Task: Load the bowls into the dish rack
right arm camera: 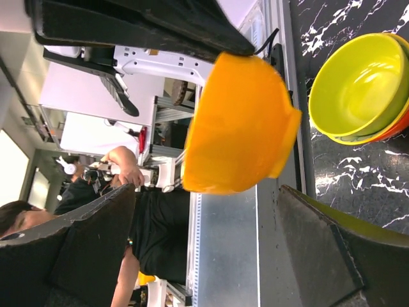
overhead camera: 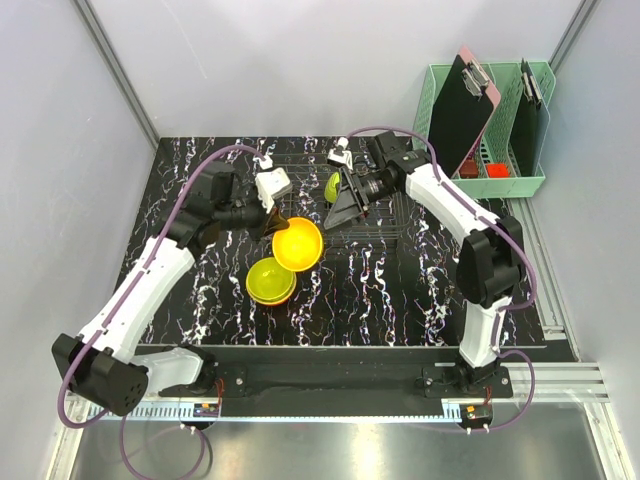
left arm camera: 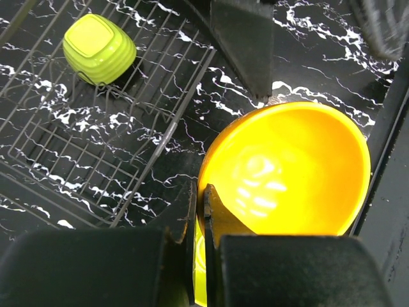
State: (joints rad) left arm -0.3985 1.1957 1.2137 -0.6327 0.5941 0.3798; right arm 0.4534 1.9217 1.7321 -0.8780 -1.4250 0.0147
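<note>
Nearest the arm bases, on a black white-veined table [overhead camera: 400, 300], a nested stack of two small round plastic bowls: a yellow-green bowl [overhead camera: 270, 281] on top, mouth up, seated inside a red-orange bowl [right arm camera: 395, 130], only the lower one's rim visible.

Just beyond the stack, held clear of the table and tilted, an orange round plastic bowl [overhead camera: 298, 244], mouth turned up toward the overhead camera. Pinched at the rim by the left end effector [left arm camera: 199, 201]: one finger inside the bowl, the other outside, closed tight on the wall.

Directly across from it, the right end effector [right arm camera: 206, 204], fingers spread wide, gripping nothing, aimed at the orange bowl's outer underside, apart from it.

Behind both, flat on the table, a low rectangular wire-grid dish rack [left arm camera: 163, 137] of thin metal, see-through to the veined pattern below. Inside the rack, a lime green ribbed plastic bowl [left arm camera: 99, 48], flat squarish base turned toward the left wrist camera, partly hidden behind the right end effector in the overhead view.

Farthest back, off the table's right rear corner, a mint-green plastic basket [overhead camera: 440, 90] holding two dark clipboards [overhead camera: 462, 115] standing on edge, plus a small red object [overhead camera: 497, 170] low at the basket's front.
</note>
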